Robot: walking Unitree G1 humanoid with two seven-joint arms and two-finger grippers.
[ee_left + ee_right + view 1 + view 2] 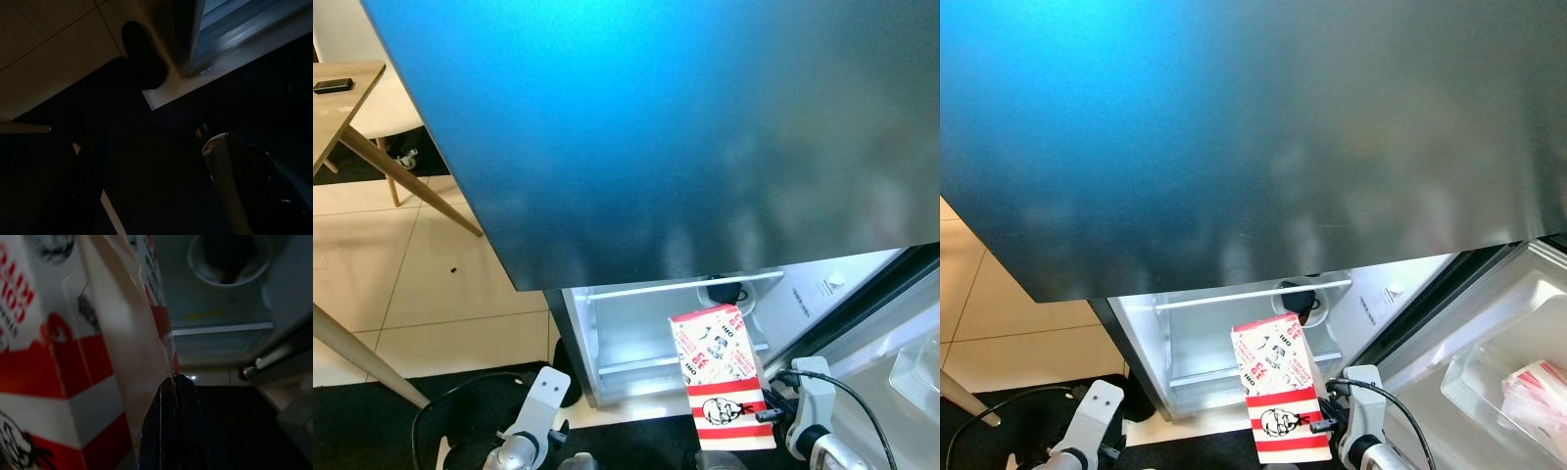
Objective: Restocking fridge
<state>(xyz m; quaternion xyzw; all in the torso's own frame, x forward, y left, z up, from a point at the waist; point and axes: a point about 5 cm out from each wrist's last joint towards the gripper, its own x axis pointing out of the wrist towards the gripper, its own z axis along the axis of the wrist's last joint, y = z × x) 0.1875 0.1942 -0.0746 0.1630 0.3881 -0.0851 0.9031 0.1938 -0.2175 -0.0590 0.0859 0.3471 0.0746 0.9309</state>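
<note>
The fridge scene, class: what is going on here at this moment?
The robot stands at an open fridge, whose dark door spans most of the head views. Its right gripper holds a red-and-white striped takeaway box in front of the lit lower compartment, not yet on a shelf. The left gripper hangs low, idle, above the dark floor mat.

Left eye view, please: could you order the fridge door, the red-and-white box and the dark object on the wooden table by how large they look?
1. Fridge door, though it is nearest the camera.
2. Red-and-white box, held by the right pincer.
3. Dark object on the wooden table.
</note>
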